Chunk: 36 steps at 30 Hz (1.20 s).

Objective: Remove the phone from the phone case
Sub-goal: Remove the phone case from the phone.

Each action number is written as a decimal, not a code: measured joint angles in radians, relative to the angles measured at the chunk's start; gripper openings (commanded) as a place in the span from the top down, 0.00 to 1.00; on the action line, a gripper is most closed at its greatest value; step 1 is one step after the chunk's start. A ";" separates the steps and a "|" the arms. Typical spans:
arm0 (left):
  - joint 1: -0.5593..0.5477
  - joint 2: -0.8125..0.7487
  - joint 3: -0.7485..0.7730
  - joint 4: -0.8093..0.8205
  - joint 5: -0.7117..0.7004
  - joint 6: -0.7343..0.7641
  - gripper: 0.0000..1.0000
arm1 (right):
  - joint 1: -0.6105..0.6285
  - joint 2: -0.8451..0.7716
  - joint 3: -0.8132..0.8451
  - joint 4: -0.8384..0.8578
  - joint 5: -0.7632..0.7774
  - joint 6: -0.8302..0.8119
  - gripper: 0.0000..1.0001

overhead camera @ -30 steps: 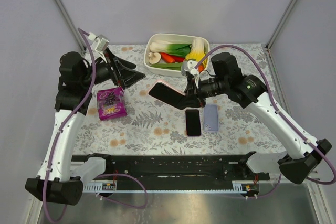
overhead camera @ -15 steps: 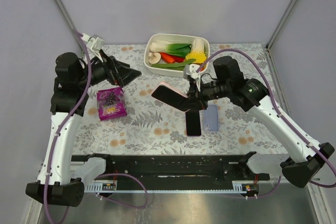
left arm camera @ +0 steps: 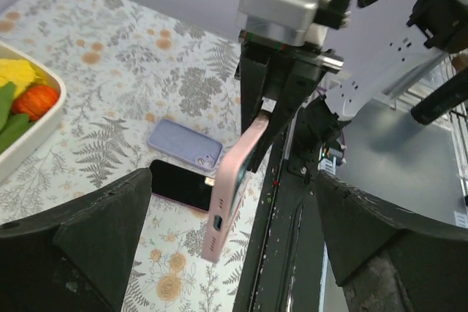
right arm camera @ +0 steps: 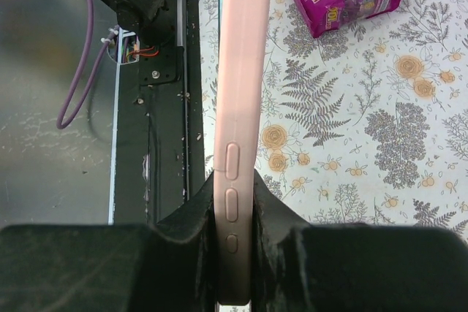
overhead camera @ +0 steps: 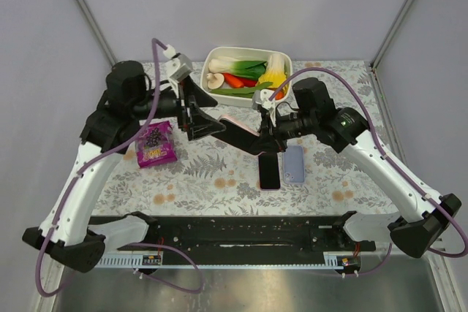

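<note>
A phone in a pink case (overhead camera: 238, 134) is held in the air over the middle of the table, tilted, its dark screen up. My right gripper (overhead camera: 265, 137) is shut on its right end. In the right wrist view the fingers (right arm camera: 183, 217) clamp the case's button edge (right arm camera: 238, 107). My left gripper (overhead camera: 205, 123) is open, right at the phone's free left end. In the left wrist view the pink case (left arm camera: 232, 195) hangs edge-on in the gap between my open fingers (left arm camera: 80, 242), touching neither.
A second dark phone (overhead camera: 268, 170) and a lilac case (overhead camera: 293, 163) lie on the floral cloth below the right gripper. A purple snack bag (overhead camera: 154, 144) lies at the left. A white tub of vegetables (overhead camera: 285, 60) stands at the back. The black base rail (overhead camera: 241, 231) runs along the near edge.
My left arm has swung right and forward, bringing its open gripper up to the phone's free end. My right gripper still holds the phone, shifted slightly.
</note>
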 measured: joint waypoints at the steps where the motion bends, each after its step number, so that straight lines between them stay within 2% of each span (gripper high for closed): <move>1: -0.019 0.029 0.006 -0.018 -0.003 0.021 0.05 | 0.000 0.000 0.000 -0.001 0.000 -0.002 1.00; 4: -0.040 0.101 0.021 -0.065 -0.005 0.049 0.14 | 0.000 0.000 0.000 -0.010 0.002 -0.011 1.00; 6: -0.042 0.149 0.028 -0.084 0.000 0.052 0.24 | 0.001 0.000 0.000 -0.018 0.006 -0.018 1.00; 13: -0.046 0.200 0.031 -0.099 0.073 0.006 0.41 | 0.003 0.000 -0.011 -0.024 0.024 -0.032 1.00; 16: -0.046 0.199 0.031 -0.096 0.097 -0.019 0.58 | 0.004 0.000 -0.013 -0.024 0.025 -0.040 1.00; 19: -0.047 0.194 0.015 -0.071 0.129 -0.056 0.83 | 0.004 0.000 -0.014 -0.025 0.045 -0.046 1.00; 22: -0.050 0.183 -0.016 -0.025 0.164 -0.090 1.00 | 0.006 0.000 -0.018 -0.029 0.051 -0.051 1.00; 26: -0.050 0.154 -0.098 0.111 0.210 -0.144 1.00 | 0.010 -0.006 -0.018 -0.060 0.036 -0.039 1.00; 32: -0.042 0.122 -0.241 0.300 0.216 -0.353 1.00 | 0.038 -0.013 -0.019 -0.103 0.114 -0.048 1.00; 36: -0.026 0.123 -0.288 0.369 0.216 -0.457 1.00 | 0.048 -0.013 -0.019 -0.111 0.161 -0.062 1.00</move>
